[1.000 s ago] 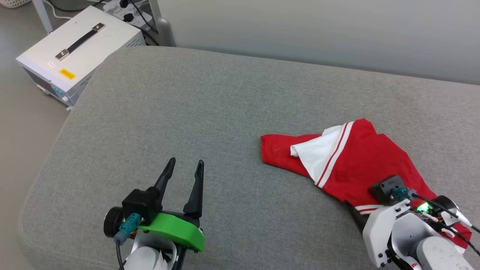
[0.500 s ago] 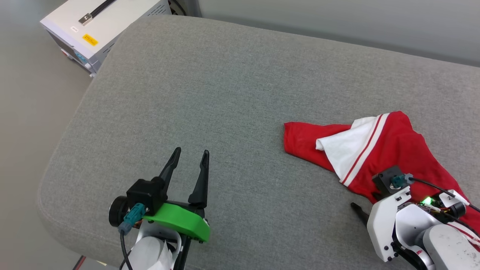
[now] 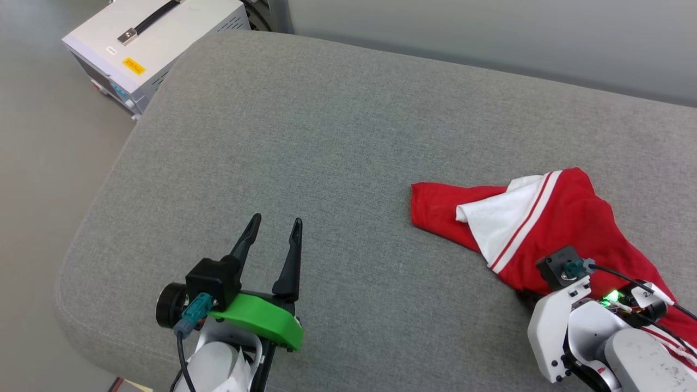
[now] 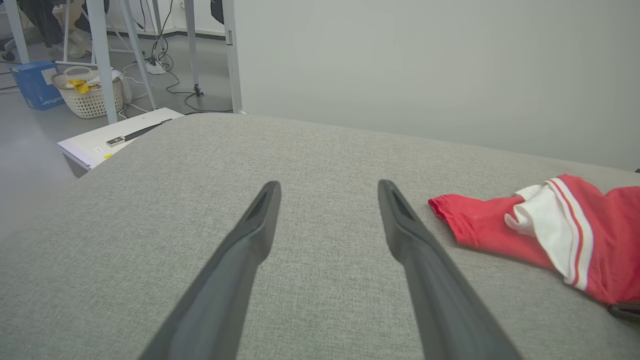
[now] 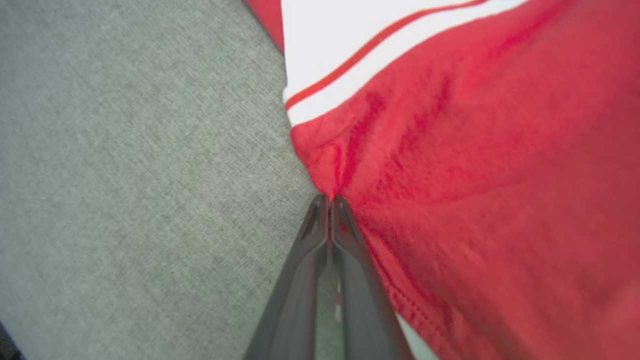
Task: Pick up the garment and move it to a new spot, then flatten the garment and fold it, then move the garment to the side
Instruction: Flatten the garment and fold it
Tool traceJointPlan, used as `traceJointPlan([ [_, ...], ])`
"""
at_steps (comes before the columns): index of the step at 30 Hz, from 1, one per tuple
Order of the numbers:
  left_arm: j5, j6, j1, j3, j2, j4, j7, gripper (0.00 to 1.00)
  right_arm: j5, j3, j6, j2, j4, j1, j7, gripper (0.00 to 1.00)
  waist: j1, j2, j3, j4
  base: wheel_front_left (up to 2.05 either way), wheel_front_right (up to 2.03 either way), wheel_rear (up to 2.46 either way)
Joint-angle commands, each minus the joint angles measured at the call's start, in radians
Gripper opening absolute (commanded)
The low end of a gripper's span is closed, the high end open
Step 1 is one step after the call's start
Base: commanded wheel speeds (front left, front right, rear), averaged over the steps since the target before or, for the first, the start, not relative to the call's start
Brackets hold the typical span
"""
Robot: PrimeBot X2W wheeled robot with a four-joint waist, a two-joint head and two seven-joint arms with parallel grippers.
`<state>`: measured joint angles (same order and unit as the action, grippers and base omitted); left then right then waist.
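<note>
The garment is a red jersey with a white, red-striped sleeve folded over it. It lies crumpled at the right of the grey cushion. The left wrist view has the garment at its right edge. My right gripper is shut, its fingertips pinching a fold at the garment's red edge just below the striped trim. In the head view the right wrist covers that spot. My left gripper hovers open over bare cushion to the garment's left, nothing between its fingers.
A white equipment box with a black handle sits on the floor off the cushion's far left corner. Farther back are a woven basket, a blue box and table legs. A pale wall runs behind the cushion.
My right gripper has gone from open to shut on the garment's edge. The head camera has shifted, so the whole picture moved. The left gripper has stayed open in place.
</note>
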<state>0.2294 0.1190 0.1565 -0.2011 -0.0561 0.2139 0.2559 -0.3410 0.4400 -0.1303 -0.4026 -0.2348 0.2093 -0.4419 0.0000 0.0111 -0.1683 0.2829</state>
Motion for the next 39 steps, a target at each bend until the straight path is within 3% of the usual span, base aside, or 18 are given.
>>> traceJointPlan([
  [1,-0.006,0.005,0.005,0.002,0.006,0.002,0.006,1.0,-0.005,0.016,0.0,0.007,-0.017,-0.004,0.005,0.0,0.0,-0.0111,0.013,-0.006,0.0,0.0,0.0],
  [12,-0.013,0.008,-0.017,0.002,0.006,0.011,0.006,1.0,-0.044,0.071,0.0,0.05,0.066,-0.016,0.045,0.0,0.0,-0.0111,0.068,-0.003,0.0,0.0,0.0],
  [22,-0.018,0.009,-0.038,0.016,0.006,0.011,0.006,1.0,-0.139,0.28,0.0,0.105,0.142,-0.014,0.02,0.0,0.0,-0.0111,0.102,0.026,0.0,0.0,0.0],
  [29,-0.017,0.009,-0.054,0.021,0.006,0.011,0.006,1.0,-0.165,0.386,0.0,0.126,0.086,0.002,0.032,0.0,0.0,-0.0111,0.108,0.029,0.0,0.0,0.0],
  [30,-0.017,0.009,-0.055,0.021,0.006,0.012,0.006,1.0,-0.164,0.392,0.0,0.126,0.078,0.004,0.039,0.42,0.0,-0.0111,0.108,0.028,0.0,0.0,0.0],
  [31,-0.017,0.009,-0.056,0.022,0.006,0.013,0.006,1.0,-0.17,0.392,0.0,0.128,0.068,0.004,0.049,1.0,0.0,-0.0111,0.11,0.025,0.0,0.0,0.0],
  [34,-0.016,0.008,-0.058,0.03,0.006,0.012,0.006,1.0,-0.189,0.377,0.0,0.129,0.069,0.012,0.088,1.0,0.0,-0.0111,0.113,0.007,0.0,0.0,0.0],
  [39,-0.019,0.006,-0.063,0.047,0.006,0.005,0.006,1.0,-0.189,0.261,0.0,0.1,0.122,0.025,0.188,1.0,0.0,-0.0111,0.127,-0.035,0.0,0.0,0.0],
])
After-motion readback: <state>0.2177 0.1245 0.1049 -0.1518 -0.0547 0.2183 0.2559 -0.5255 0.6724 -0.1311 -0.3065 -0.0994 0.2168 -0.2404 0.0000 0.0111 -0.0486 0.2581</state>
